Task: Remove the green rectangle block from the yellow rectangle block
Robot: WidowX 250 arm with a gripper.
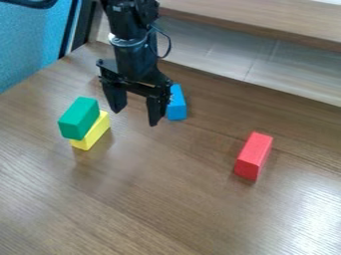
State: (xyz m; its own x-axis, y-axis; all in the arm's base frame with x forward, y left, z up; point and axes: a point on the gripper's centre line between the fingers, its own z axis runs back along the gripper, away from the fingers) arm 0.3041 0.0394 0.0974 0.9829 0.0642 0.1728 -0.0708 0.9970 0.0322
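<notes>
The green block point(79, 118) sits on top of the yellow block point(96, 132), near the left side of the view. Both are long, and they point about the same way. The yellow one peeks out under it, along the right side and at the bottom.

The claw point(136, 116) hangs down near them, to the right of the green block in the view. Its two black fingers point(117, 98) are wide apart, with brown wood showing between them. It is not holding the green block.

A blue block point(177, 107) is just behind the claw, on the far side from the green block. The finger on the right hides a bit of it. A red block point(254, 155) lies well apart from the rest, over to the right.

All the blocks are on a shiny brown desk point(166, 199). The wood spreads out in front of the green and yellow blocks, and between the claw and the red block. Along the back edge is a pale strip point(266, 64) with thin lines, and a wood ledge point(266, 25) is above it. A bright blue panel point(30, 50) is at the upper left, past the desk's slanted edge.
</notes>
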